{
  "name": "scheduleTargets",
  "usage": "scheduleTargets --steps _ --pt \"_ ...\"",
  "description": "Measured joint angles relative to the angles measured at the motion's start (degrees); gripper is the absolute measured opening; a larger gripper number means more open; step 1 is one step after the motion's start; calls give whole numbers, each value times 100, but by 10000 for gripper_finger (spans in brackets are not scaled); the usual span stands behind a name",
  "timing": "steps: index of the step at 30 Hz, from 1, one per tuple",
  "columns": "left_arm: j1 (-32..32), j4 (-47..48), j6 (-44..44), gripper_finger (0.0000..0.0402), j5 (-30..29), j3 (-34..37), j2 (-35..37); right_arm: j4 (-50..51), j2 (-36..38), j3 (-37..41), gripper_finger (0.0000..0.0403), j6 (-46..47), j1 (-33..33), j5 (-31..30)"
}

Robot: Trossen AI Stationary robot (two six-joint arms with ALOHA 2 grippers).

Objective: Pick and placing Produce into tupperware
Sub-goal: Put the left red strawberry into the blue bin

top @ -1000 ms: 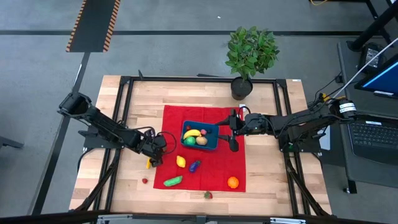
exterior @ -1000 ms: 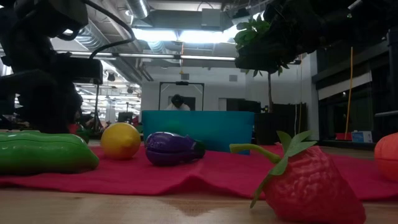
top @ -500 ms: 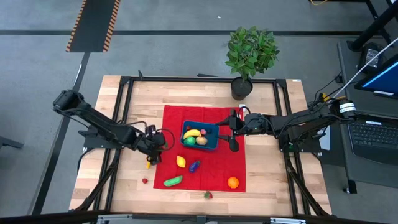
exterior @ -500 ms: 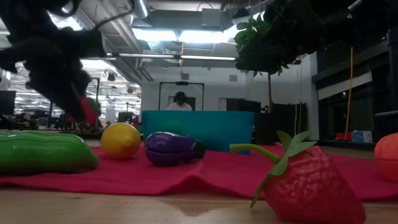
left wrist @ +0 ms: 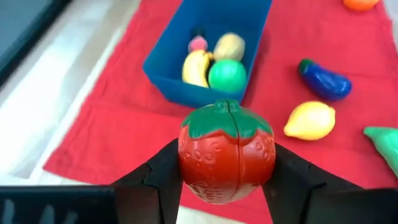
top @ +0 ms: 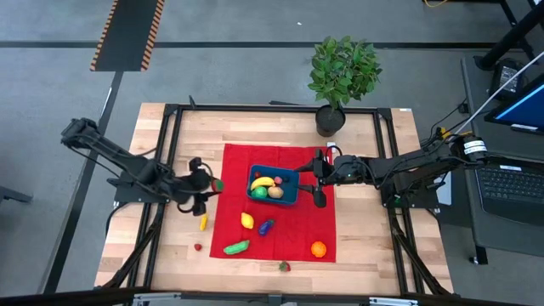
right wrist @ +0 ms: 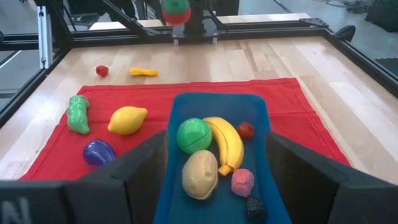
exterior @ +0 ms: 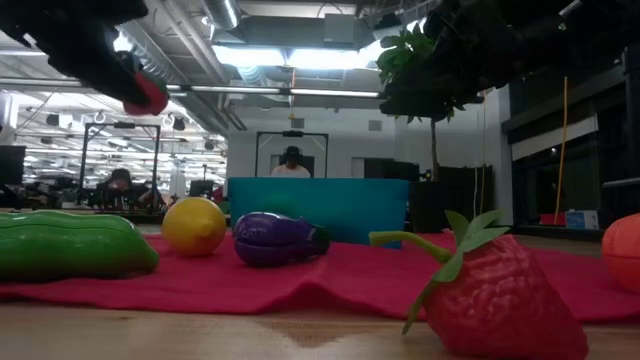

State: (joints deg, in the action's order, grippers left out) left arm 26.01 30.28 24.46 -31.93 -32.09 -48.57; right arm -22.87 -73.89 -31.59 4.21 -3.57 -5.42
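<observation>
A red strawberry [left wrist: 226, 152] was clamped between the left gripper [left wrist: 227, 180] fingers, raised over the red cloth's [top: 293, 238] left edge. The blue container [top: 274, 188] was below the right gripper's [right wrist: 214, 163] part-open, empty jaws.

**The room around our table**

We see a grey floor [top: 255, 51] with an orange-and-black striped mat [top: 127, 34]. Beside the wooden table [top: 374, 246] stands a desk with a laptop [top: 510, 183]. Overhead, bright ceiling lights [exterior: 290, 55] and exposed ducts [exterior: 190, 50] run back.
</observation>
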Motion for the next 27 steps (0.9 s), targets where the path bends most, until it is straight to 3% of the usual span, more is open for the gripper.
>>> scheduleTargets --steps 5,11,23,27 --pt "167 -218 -118 169 -215 389 664 6 0 0 267 0 1 0" --pt "262 -1327 -681 169 -202 1145 1356 11 0 0 267 4 -7 1" --pt "253 -3459 -1719 169 947 2312 1974 2 0 0 267 111 -4 3" --pt "253 -3788 -1755 169 1160 2499 1983 3 0 0 267 129 -4 3"
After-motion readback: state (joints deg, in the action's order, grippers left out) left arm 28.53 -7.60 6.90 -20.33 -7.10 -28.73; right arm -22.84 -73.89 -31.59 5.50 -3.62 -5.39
